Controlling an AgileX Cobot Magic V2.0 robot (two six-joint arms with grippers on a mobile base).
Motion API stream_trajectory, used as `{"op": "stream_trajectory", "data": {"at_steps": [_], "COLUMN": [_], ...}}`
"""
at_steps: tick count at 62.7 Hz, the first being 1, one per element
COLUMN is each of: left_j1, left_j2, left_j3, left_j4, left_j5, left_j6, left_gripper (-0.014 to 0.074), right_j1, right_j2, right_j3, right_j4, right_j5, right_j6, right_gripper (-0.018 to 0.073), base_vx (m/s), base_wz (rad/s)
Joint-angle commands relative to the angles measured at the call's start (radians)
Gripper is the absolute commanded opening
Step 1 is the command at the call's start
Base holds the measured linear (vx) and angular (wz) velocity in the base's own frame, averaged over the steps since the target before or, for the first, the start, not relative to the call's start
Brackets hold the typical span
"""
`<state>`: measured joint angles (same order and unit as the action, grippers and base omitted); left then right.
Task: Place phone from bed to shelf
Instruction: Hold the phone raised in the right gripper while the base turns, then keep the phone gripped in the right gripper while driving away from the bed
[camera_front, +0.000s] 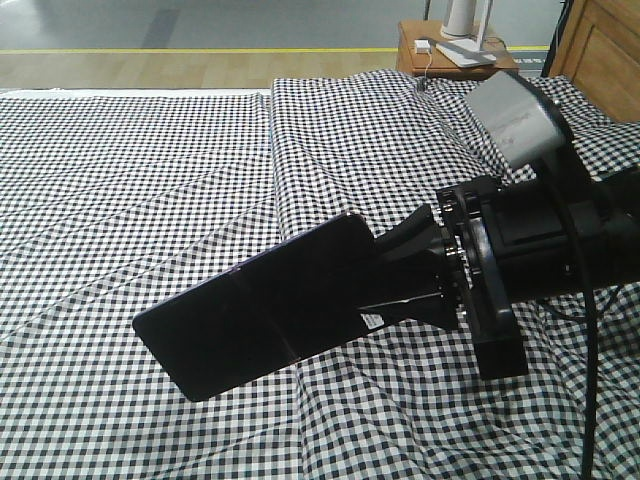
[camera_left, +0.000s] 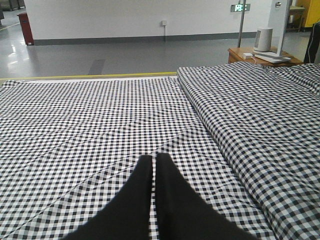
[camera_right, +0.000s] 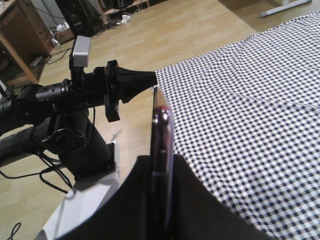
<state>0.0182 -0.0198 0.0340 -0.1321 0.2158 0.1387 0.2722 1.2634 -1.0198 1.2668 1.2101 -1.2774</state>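
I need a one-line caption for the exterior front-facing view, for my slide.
The right claw holds the black phone by one end above the checked bed.

Nightstand (camera_front: 415, 30): small, brown, top right of the front view.
Charger block (camera_front: 424, 45): white, on the nightstand.
Yellow floor line (camera_front: 150, 51): across the upper left.
Exit sign (camera_left: 240, 7): green, top right, left wrist view.
Cables (camera_right: 117, 17): on the wood floor, top left.
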Motion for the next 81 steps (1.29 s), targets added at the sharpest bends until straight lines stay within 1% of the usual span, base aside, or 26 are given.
{"op": "stream_trajectory", "data": {"at_steps": [1, 43, 81], "left_j1": [-0.002, -0.002, -0.002], "left_j2": [-0.006, -0.006, -0.006], "left_j3": [0.001, 0.001, 0.001], "left_j4": [-0.006, -0.006, -0.006], "left_j5": [-0.077, -0.077, -0.077], "left_j6": [-0.004, -0.004, -0.004], "left_gripper": [0.0001, 0.0001, 0.0001], "right_j1": [0.000, 0.000, 0.000], "right_j2": [-0.025, -0.025, -0.025], "right_j3": [-0.026, -0.026, -0.026], "right_j4": [0.092, 0.092, 0.092], "right_j5": [0.081, 0.081, 0.081], "right_j6": [-0.002, -0.002, -0.002], "right_gripper": [-0.0001, -0.0001, -0.0001], "base_vx": [-0.02, -0.03, -0.06], "base_wz": [0.05, 0.15, 0.36]}}
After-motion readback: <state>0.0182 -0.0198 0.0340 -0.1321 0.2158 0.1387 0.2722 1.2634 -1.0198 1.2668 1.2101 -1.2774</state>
